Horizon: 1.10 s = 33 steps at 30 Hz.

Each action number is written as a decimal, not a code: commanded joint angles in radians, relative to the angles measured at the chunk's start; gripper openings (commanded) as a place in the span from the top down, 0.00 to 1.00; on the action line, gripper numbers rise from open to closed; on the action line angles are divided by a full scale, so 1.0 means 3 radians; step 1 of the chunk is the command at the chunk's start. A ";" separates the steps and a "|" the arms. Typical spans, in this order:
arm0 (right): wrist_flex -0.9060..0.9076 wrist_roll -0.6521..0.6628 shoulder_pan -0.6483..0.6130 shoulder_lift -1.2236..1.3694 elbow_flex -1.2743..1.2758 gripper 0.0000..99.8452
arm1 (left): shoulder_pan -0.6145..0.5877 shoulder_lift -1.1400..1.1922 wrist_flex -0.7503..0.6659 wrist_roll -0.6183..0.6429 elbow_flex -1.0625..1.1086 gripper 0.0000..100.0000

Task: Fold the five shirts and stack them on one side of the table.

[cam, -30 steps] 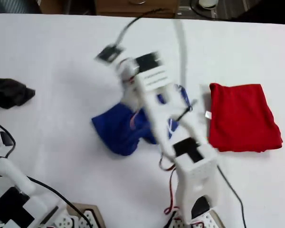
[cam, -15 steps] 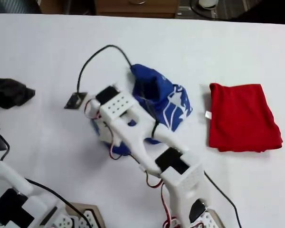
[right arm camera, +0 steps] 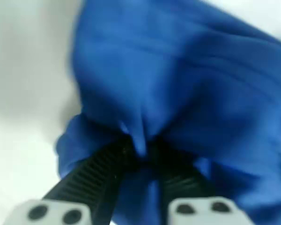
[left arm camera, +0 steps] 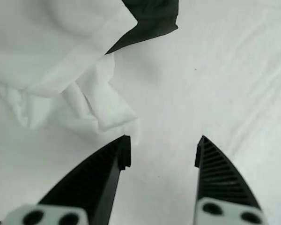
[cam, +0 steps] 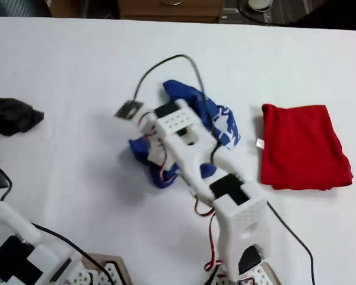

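Observation:
A crumpled blue shirt [cam: 216, 122] with a white print lies at the table's middle. My right gripper [right arm camera: 141, 149] is shut on a fold of this blue shirt [right arm camera: 178, 89], and the right arm [cam: 190, 148] stretches over it. A folded red shirt [cam: 302, 145] lies to the right of it. A black shirt [cam: 12, 114] is bunched at the left edge. My left gripper [left arm camera: 161, 152] stands open just above the table with nothing between its fingers, beside a rumpled white shirt [left arm camera: 61, 61] and a black shirt [left arm camera: 152, 16].
The left arm's base and cables [cam: 18, 243] sit at the front left corner. A small black circuit board on a cable [cam: 129, 110] is mounted on the right arm. Bare white tabletop [cam: 77, 59] spreads across the back.
The right arm swung left across the blue shirt and then back toward the middle, dragging and bunching the cloth. The red and black shirts have stayed put.

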 commanded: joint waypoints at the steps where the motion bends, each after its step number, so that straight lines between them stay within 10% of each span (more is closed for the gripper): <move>1: 0.0182 0.0015 0.0207 -0.0059 -0.0368 0.98 | -0.0015 -0.0138 -0.0020 -0.0005 -0.0003 0.75; 14: 0.1087 -0.0010 0.0274 -0.1235 -0.1892 0.98 | -0.0010 -0.0138 -0.0020 -0.0005 0.0003 0.75; 33: 0.1056 0.0010 -0.0049 -0.2514 -0.1913 0.98 | -0.0010 -0.0133 -0.0020 -0.0005 0.0003 0.75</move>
